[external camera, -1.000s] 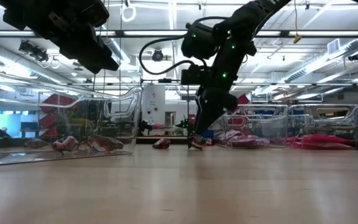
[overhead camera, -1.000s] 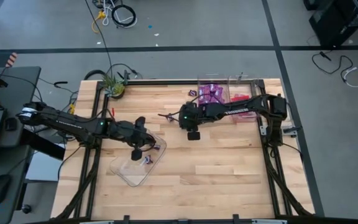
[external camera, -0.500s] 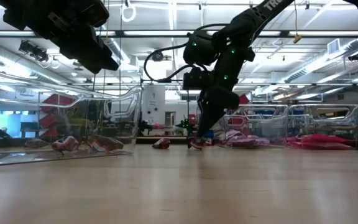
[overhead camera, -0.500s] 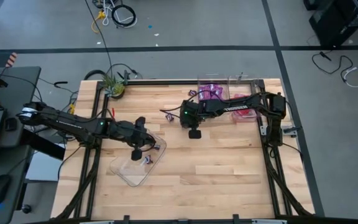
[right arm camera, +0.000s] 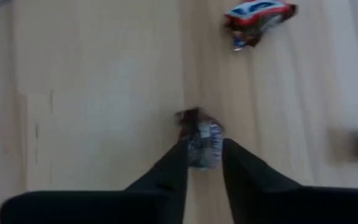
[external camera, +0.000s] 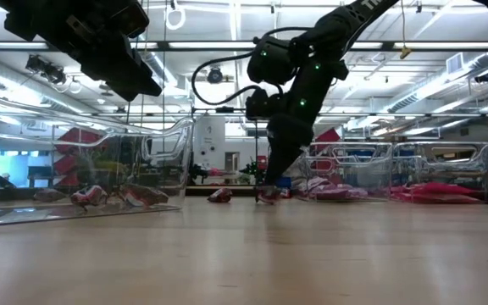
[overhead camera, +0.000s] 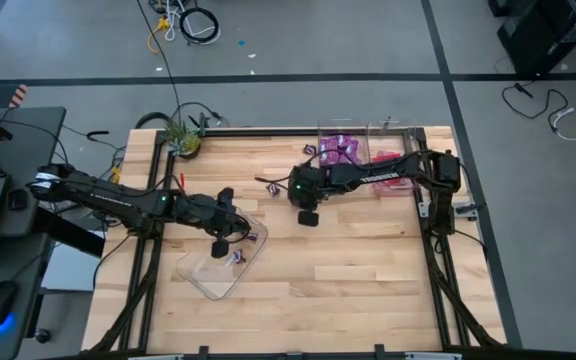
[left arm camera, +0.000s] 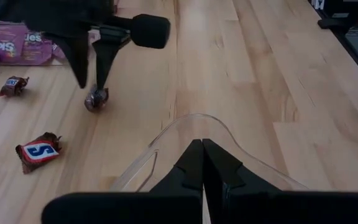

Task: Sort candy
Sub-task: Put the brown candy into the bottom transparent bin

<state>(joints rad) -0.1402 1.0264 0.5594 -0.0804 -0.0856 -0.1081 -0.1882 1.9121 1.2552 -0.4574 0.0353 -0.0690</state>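
My right gripper (right arm camera: 201, 152) points down at the table's far middle, open. Its fingertips stand close on either side of a small dark wrapped candy (right arm camera: 202, 142) that lies on the wood (left arm camera: 96, 99). A red-and-blue candy bar (right arm camera: 258, 15) and another small dark piece (left arm camera: 13, 84) lie nearby. My left gripper (left arm camera: 202, 163) hangs shut and empty above the rim of a clear tray (overhead camera: 218, 272) at the near left. That tray has a few candies (external camera: 87, 196) in it. My right gripper comes at the small dark candy from above, one finger (right arm camera: 174, 163) on each side, and the candy rests on the table. Whether the fingers touch it I cannot tell.
Two clear trays stand at the far right, one with purple packets (overhead camera: 340, 150), one with red packets (overhead camera: 390, 160). Small wrapped candies lie loose on the wood. A small plant (overhead camera: 181, 140) sits at the far left corner. Bare wood fills the near right.
My right gripper has stayed over the small dark candy and has rolled a little about its own pointing line. The candy lies where it was.
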